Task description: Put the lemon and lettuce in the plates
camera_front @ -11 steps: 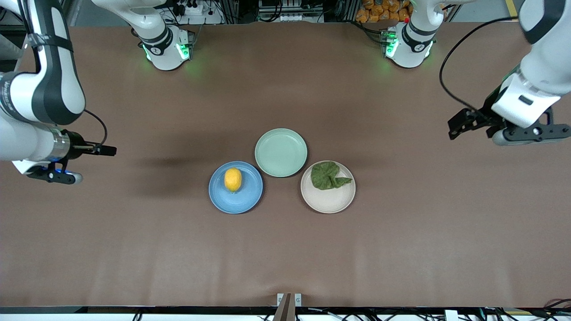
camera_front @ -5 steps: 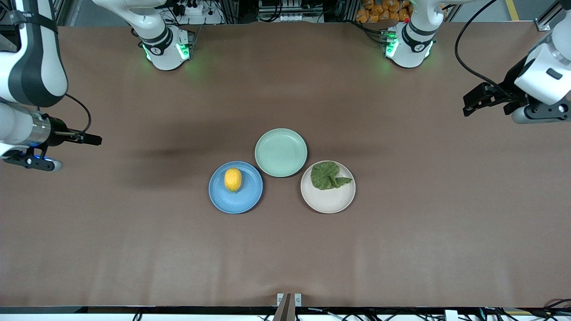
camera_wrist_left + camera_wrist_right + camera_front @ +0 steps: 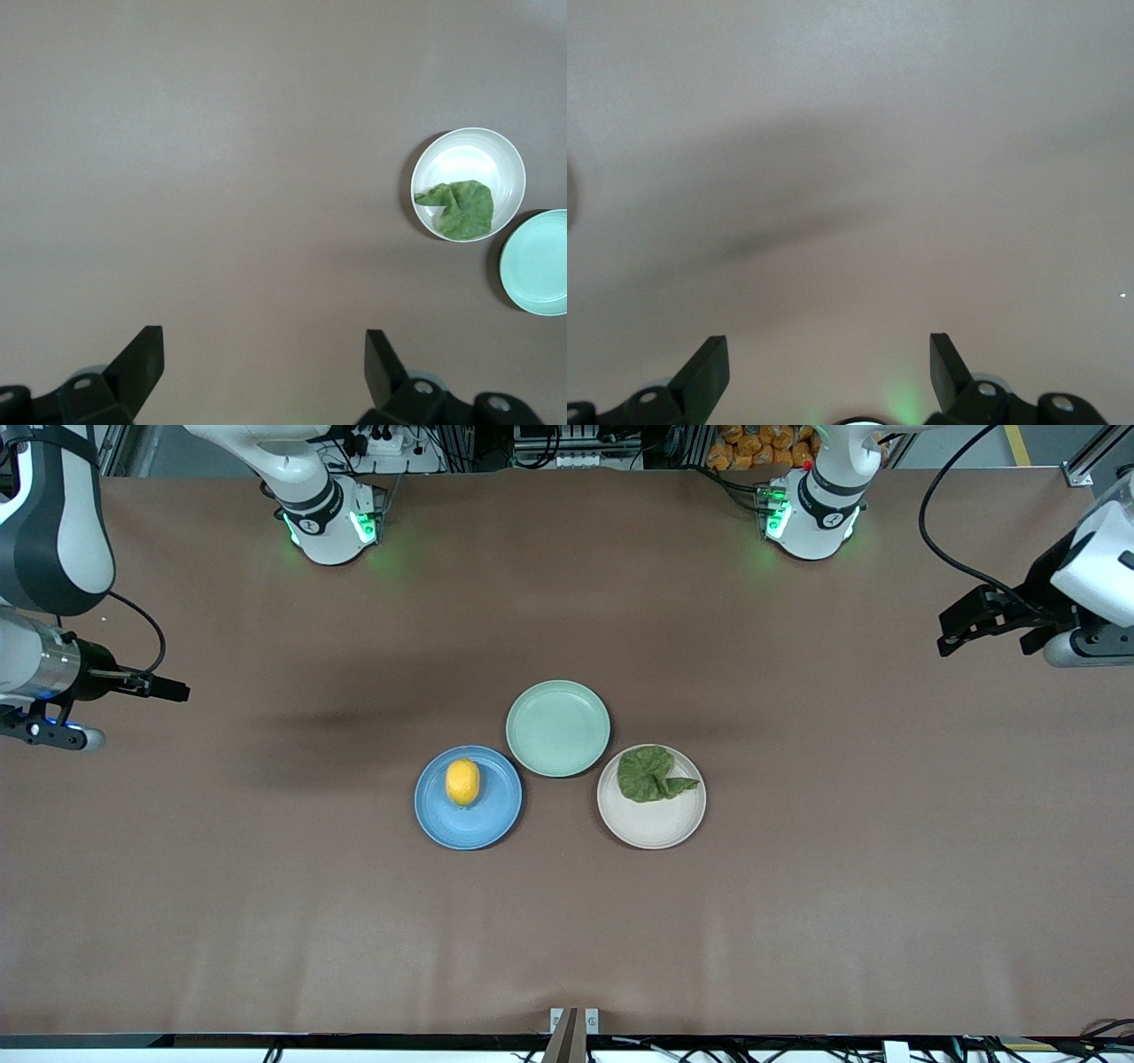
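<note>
Placement looks finished, judging from how things lie: the lemon (image 3: 462, 782) sits on the blue plate (image 3: 483, 824), toward the right arm's end of the bench (image 3: 567, 921), and the lettuce (image 3: 651, 774) lies on the cream-white plate (image 3: 653, 824), toward the left arm's end. Between them, a little farther from the front camera, the mint-green plate (image 3: 558, 728) holds nothing and almost touches both. The lemon is a small bright yellow oval resting in the part of its plate farther from the camera; the lettuce is a crumpled dark green leaf with ruffled edges, also in its plate's farther part and reaching the rim. The left pincer (image 3: 264, 367) hangs over bare bench at the left arm's end, well apart from the plates, its jaws wide and holding nothing. The right pincer (image 3: 829, 367) is over bare bench at the right arm's end, likewise spread wide and holding nothing. No further grasp seems called for; the remaining move, if any, is probably just parking both arms clear of the plates.
</note>
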